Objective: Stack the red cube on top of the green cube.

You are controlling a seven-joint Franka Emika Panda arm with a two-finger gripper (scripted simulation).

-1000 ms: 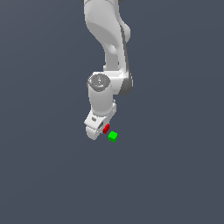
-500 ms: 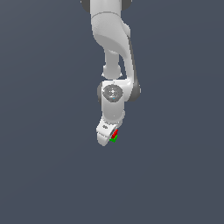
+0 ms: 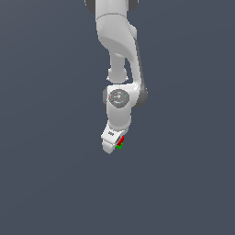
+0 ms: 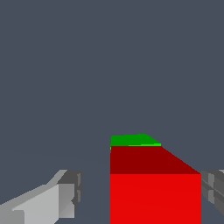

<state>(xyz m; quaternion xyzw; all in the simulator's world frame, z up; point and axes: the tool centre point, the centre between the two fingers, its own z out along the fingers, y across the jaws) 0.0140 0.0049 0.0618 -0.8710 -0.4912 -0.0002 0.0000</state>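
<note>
The red cube (image 4: 155, 197) sits between my fingers, right above the green cube (image 4: 131, 140), of which only a thin strip shows past it. In the exterior view the red cube (image 3: 121, 139) is directly over the green cube (image 3: 119, 147), at the tip of the gripper (image 3: 114, 146). In the wrist view the gripper (image 4: 140, 190) stands around the red cube. One finger (image 4: 213, 188) is at the cube's side. The other finger (image 4: 61, 199) stands apart from it with a visible gap, so the jaws look open.
The plain dark grey floor (image 3: 50, 174) lies all around the cubes. The white arm (image 3: 120, 55) rises above them in the exterior view. No other objects show.
The gripper carried the red cube toward the exterior view's right until it was over the green cube, then lowered slightly. The green cube, once beside the gripper, is now under the red one.
</note>
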